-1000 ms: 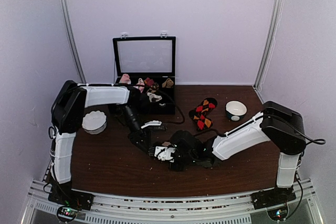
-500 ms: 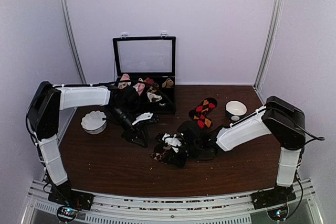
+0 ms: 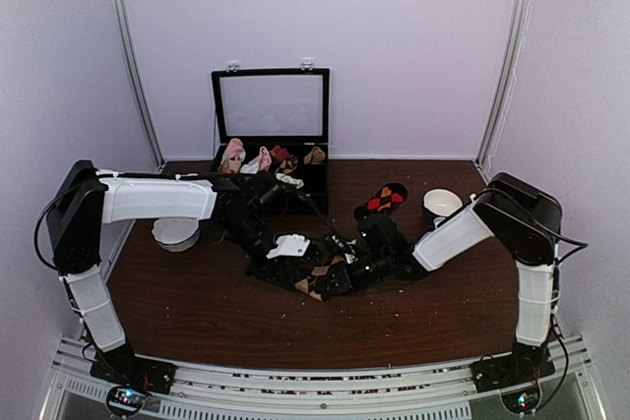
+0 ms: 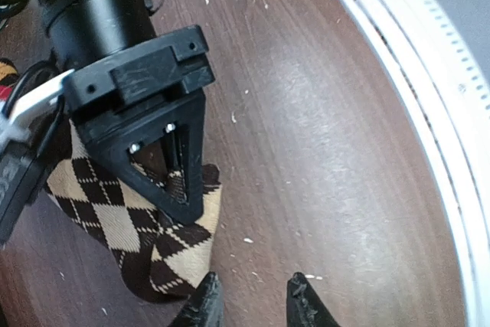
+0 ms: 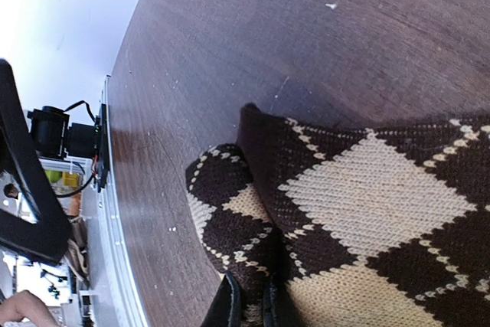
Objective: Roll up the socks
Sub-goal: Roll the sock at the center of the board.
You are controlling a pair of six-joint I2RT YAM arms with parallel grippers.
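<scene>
— How does the sock look?

— The black knit sock with cream argyle diamonds (image 5: 367, 204) is soft. It is doubled over at one end, and a rounded lobe pokes out from under the upper layer. It lies on the dark brown wooden table (image 3: 197, 312), a little toward 6 o'clock of centre.

— Who has it?

— The right gripper (image 5: 250, 305) is clenched on the sock's edge, its fingers nearly together with knit between them. The left gripper (image 4: 253, 305) is released. Its tips stand apart over the wood just beside the sock's corner, grasping nothing.

— And room to move?

— There is open wood from 4 round to 8 o'clock of the sock, as far as the white metal rail (image 3: 295, 373) along the near edge. The black knit sock with red and orange diamonds (image 3: 384, 199) lies at 1 o'clock. A small white round bowl (image 3: 443, 206) stands beyond it at 2 o'clock. A white fluted dish (image 3: 175, 233) sits at 10 o'clock beside the left arm. At 12 o'clock, on the far edge, stands a black box with an open glass lid (image 3: 271, 105), with coloured sock bundles (image 3: 258, 157) inside.
</scene>
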